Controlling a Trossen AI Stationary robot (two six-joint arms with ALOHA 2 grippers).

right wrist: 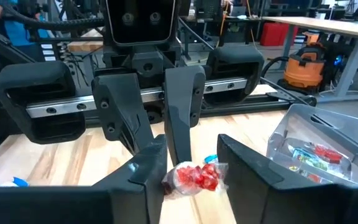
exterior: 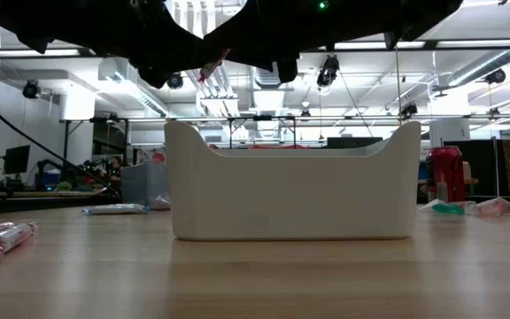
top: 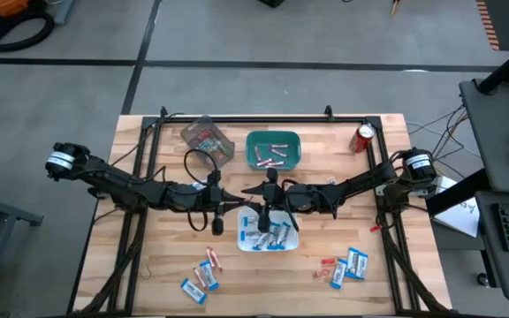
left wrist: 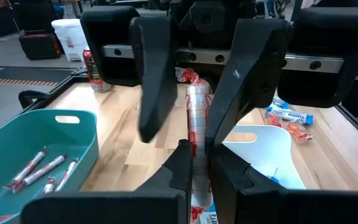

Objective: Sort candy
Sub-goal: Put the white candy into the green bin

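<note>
I have the left gripper (left wrist: 194,163) clenched on a pinkish-white stick (left wrist: 197,115) while the right gripper's (right wrist: 188,163) jaws stand apart around its red end, apparently for a handover above the white tray (top: 292,240).

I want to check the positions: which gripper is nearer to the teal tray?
The right. The right gripper hangs just in front of the teal tray, over the white tray. The left gripper is farther off, to the tray's left.
</note>
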